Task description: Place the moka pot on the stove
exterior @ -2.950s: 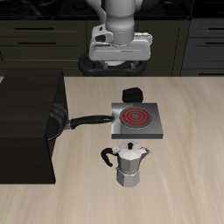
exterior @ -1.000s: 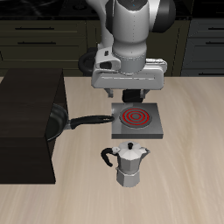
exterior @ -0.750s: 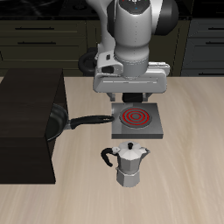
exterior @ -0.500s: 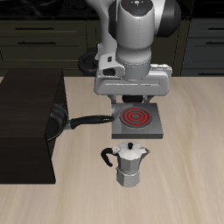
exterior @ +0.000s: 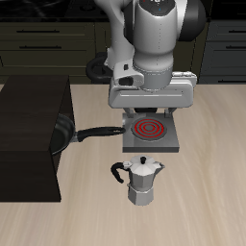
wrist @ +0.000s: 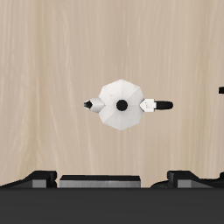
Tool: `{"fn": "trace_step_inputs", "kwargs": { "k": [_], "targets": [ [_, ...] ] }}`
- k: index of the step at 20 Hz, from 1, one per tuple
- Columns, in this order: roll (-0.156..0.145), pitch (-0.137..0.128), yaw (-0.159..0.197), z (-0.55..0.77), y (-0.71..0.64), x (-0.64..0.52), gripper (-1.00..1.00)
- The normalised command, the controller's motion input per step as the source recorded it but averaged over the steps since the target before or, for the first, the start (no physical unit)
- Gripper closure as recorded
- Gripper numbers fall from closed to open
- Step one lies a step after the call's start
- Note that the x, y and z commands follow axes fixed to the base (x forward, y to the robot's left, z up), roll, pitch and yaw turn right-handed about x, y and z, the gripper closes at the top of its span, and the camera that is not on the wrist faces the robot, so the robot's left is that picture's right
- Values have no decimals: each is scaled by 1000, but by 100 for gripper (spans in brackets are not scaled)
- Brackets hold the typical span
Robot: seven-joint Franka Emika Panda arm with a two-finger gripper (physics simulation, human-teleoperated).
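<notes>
Standing apart with nothing between them, going by the jaws' two dark tips at the edge of the wrist view; hiding mostly behind the grey hand block in the exterior view. Hovering as a gripper (exterior: 151, 106) (wrist: 114, 178) above the back part of the stove (exterior: 150, 133), clear of the table (exterior: 207, 192) and touching nothing.

Sitting upright on the bare wood as a moka pot (exterior: 143, 180) (wrist: 121, 105), nearer the table's front edge than the stove and just beside it, not touching it. Showing, from the front camera, a faceted silver body with a narrow waist, a black handle sticking out on the side toward the black box (exterior: 29, 135), and a black knob on the lid. Appearing from straight above in the wrist view as a pale many-sided lid with a dark knob at its middle, a black handle on one side and a small spout on the opposite side.

Lying flat as a square grey plate with red spiral rings, carrying nothing on the coil. Resting beside it as a black frying pan (exterior: 65, 137), with the pan body partly inside the large black box and the long handle reaching toward the stove's edge. Running along the back, behind the robot's base, as dark cabinets (exterior: 38, 43).
</notes>
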Motion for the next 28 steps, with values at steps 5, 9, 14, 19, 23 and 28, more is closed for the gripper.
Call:
{"fn": "trace_step_inputs", "kwargs": {
  "k": [5,9,14,19,23,28],
  "targets": [
    [-15,-16,-3,40,-15,192,-100],
    [-13,2,-18,-5,-73,76,-100],
    [-11,-15,-4,-51,-127,14,-100],
    [0,-63,48,-175,-4,-159,-100],
    [-18,-48,10,-109,-12,-37,-100],
    [-10,4,-15,-212,-3,60,-100]
  ]
}}
